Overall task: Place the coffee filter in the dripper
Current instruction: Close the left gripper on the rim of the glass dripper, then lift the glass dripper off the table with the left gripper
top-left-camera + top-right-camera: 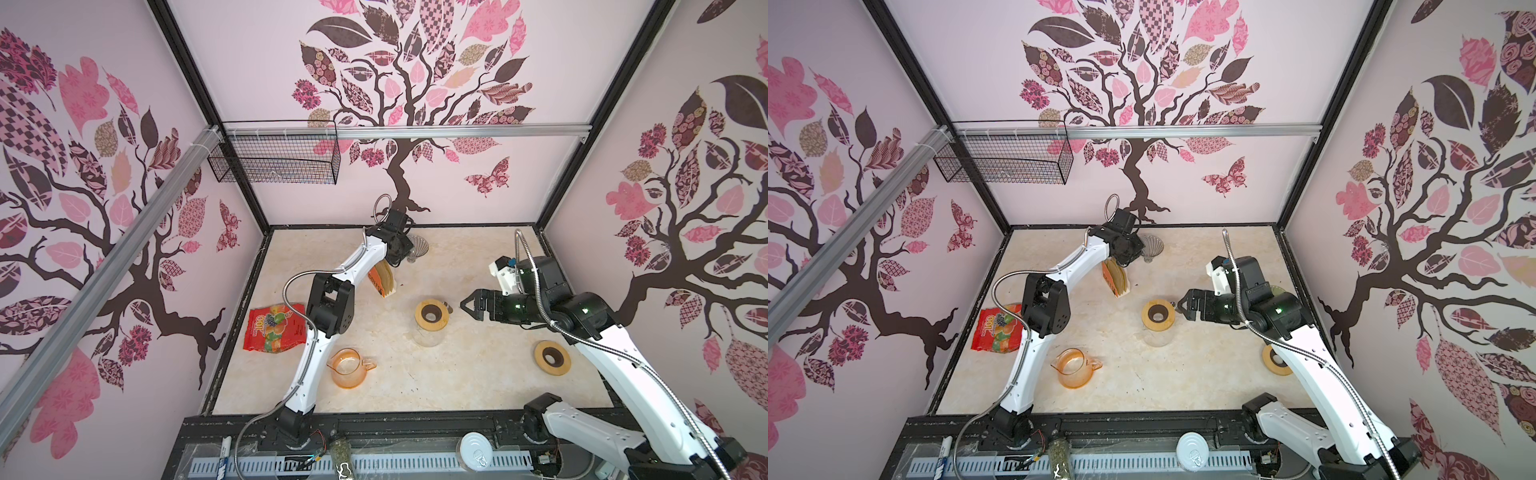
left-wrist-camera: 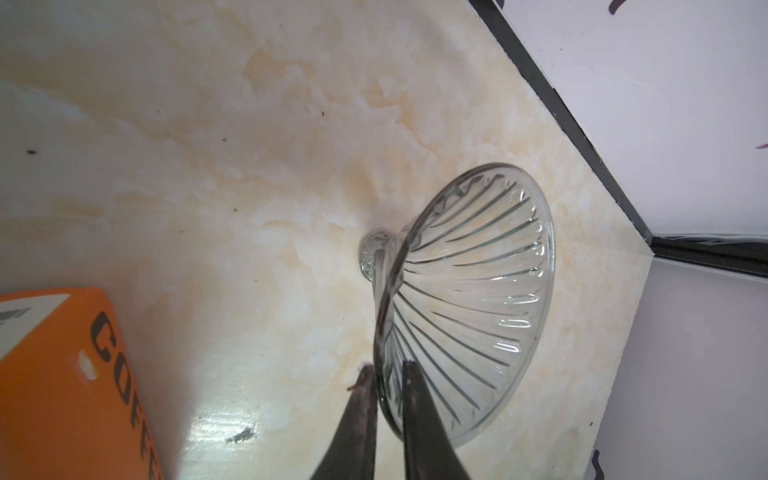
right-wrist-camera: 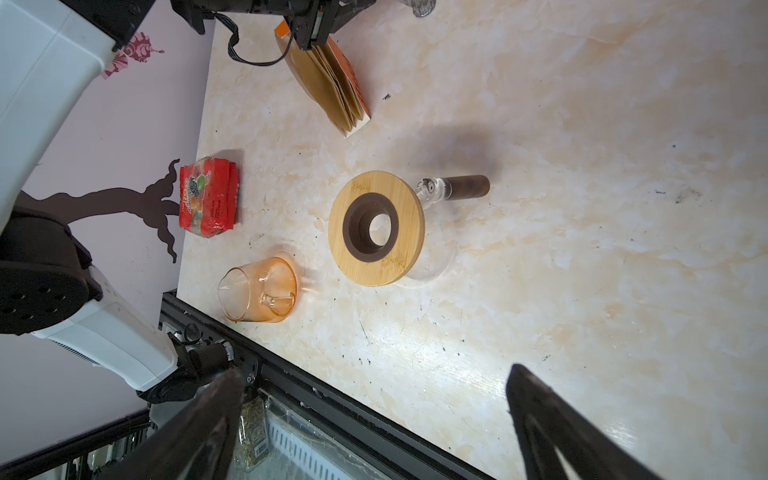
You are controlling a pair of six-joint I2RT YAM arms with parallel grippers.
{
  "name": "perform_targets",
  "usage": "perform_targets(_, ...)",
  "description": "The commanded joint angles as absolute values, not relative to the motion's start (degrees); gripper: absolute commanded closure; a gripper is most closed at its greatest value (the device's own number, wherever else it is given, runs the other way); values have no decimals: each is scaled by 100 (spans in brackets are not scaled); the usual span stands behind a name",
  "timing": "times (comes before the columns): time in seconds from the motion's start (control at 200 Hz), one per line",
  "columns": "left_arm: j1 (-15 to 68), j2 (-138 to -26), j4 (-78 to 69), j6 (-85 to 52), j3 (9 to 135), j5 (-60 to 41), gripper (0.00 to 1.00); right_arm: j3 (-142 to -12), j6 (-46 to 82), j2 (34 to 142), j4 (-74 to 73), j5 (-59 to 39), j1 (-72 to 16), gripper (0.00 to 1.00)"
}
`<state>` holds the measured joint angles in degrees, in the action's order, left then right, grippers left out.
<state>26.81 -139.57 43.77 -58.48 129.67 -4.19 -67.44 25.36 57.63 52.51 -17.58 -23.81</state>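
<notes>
- In both top views the dripper lies on its side at 12 o'clock on the table. The coffee filters stand boxed at its 7 o'clock.
- Left wrist: my left gripper pinches the dripper's rim, one finger inside, one outside, presumably to carry it.
- Right wrist: my right gripper hangs spread and empty, facing the bamboo ring, likely the dripper's seat.

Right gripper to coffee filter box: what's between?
The glass carafe with bamboo collar sits between the right gripper and the coffee filter box; seen in the right wrist view.
</notes>
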Motion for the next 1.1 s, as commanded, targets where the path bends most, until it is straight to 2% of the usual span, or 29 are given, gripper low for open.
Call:
perform_targets(0.0,2635,-14093,4373,-5783,13254,-400,87,-6752,2417,5774,5292,-1701,-2381,0)
perform_targets(0.435,2600,-14003,4104,-5727,13311,-840,95,-6759,2426,5748,5295,-1688,-2380,0)
perform_targets(0.575,2591,-13912,3978,-5745,13315,-1053,100,-6759,2439,5739,5293,-1688,-2382,0)
perform_targets(1.095,2574,-13366,3590,-5919,13317,-1776,100,-6864,2470,5722,5316,-1582,-2382,0)
